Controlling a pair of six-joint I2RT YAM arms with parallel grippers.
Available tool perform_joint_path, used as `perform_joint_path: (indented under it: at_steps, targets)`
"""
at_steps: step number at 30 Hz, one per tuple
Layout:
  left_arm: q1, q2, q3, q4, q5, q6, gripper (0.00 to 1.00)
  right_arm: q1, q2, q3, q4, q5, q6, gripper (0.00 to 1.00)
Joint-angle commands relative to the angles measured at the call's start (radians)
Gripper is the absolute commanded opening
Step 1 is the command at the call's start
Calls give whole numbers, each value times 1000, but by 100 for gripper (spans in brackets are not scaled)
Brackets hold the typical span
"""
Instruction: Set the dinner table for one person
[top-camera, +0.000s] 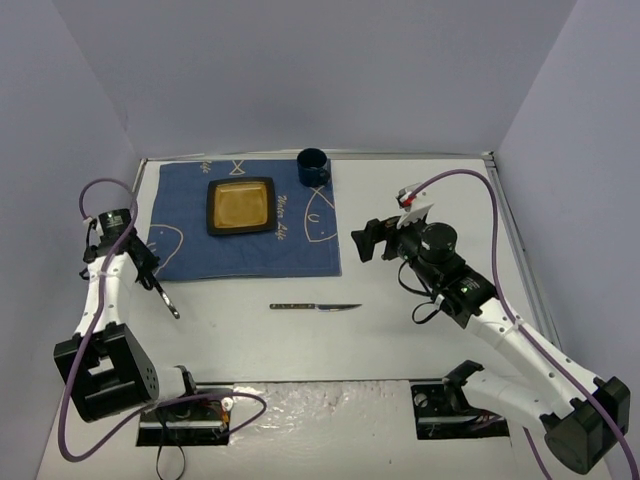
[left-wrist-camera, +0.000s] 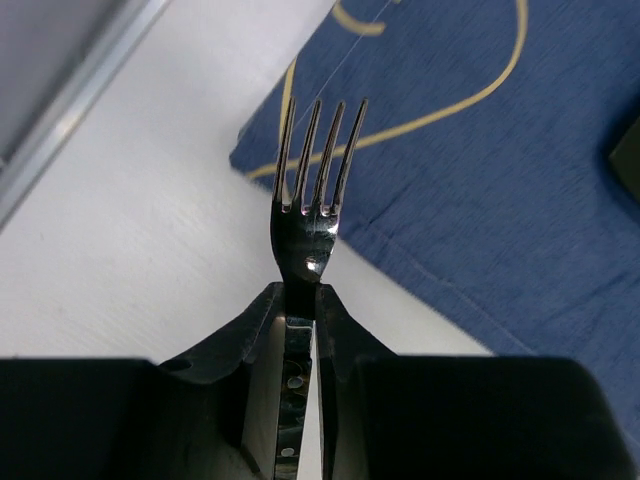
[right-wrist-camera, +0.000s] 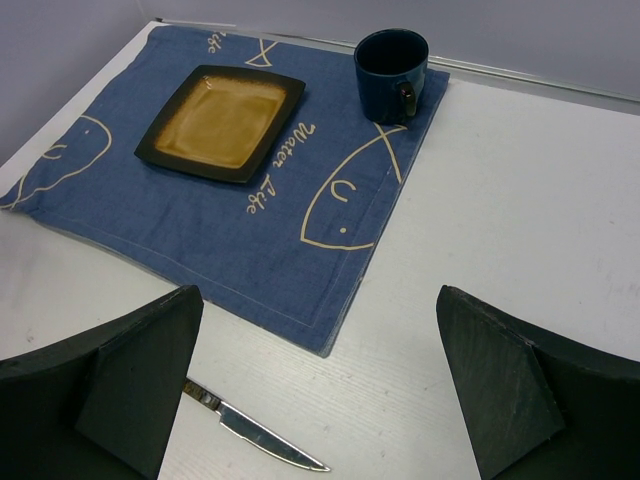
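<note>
On the white dinner table (top-camera: 250, 340) lies a dark blue cloth (top-camera: 300, 240) with fish drawings. An amber square plate (top-camera: 240, 206) with a dark rim sits on the cloth. A dark blue mug (top-camera: 313, 167) stands on the cloth's far right corner. A knife (top-camera: 315, 307) lies on the bare tabletop in front of the cloth, tip to the right. My left gripper (top-camera: 150, 278) is shut on the handle of a fork (left-wrist-camera: 310, 190), whose tines reach over the cloth's (left-wrist-camera: 480, 180) near left corner. My right gripper (right-wrist-camera: 318, 300) hangs open and empty above the bare tabletop to the right of the cloth, the knife (right-wrist-camera: 255, 433) below its left finger.
A thin metal rim (top-camera: 510, 215) runs along the table's edges, with grey walls behind and at both sides. Purple cables loop from both arms. The arm bases (top-camera: 185, 415) stand at the near edge. The plate (right-wrist-camera: 222, 120) and mug (right-wrist-camera: 391, 72) lie ahead of the right wrist.
</note>
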Motion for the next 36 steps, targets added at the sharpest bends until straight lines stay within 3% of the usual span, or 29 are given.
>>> perform_joint_path:
  at_steps: [1,7,14,23,36]
  targets:
    - [-22,77,179,18,39,156,0,1,11,11,67,22,-13,100]
    - [-56,295,384,18,140,270,0,-3,14,6,73,13,-6,100]
    - [-132,567,685,-38,163,411,0,-5,48,13,57,-9,8,100]
    - [-158,804,941,-79,146,475,0,-11,77,16,39,-2,15,100]
    - [-132,962,1065,-66,179,435,0,-13,136,43,21,0,33,100]
